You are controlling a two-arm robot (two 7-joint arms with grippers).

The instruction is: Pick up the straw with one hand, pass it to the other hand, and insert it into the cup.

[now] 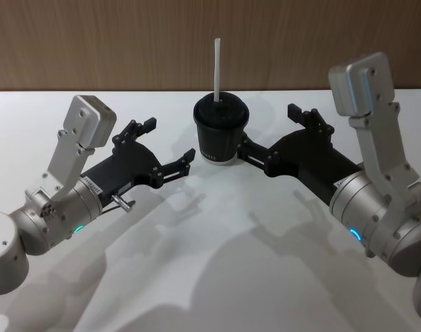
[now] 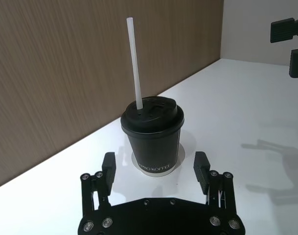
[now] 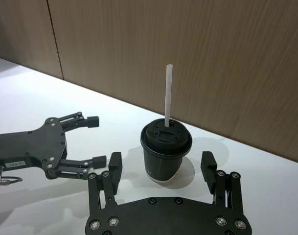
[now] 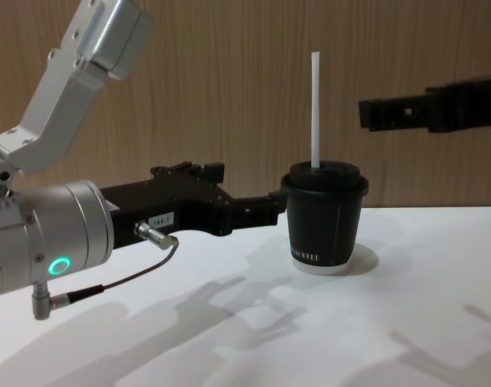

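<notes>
straw (image 1: 216, 66) upright in cup (image 1: 221, 131); left claw (image 1: 170, 147) and right claw (image 1: 269, 131) open, empty, flanking cup.

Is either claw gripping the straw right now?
No: the straw stands alone in the cup lid, with the left claw and right claw open beside it.

White table (image 1: 217, 277) with soft shadows; brown wood-grain wall (image 1: 162, 41) behind it

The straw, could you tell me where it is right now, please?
The straw stands upright in the lid of the cup, mid-table between the two open hands.
</notes>
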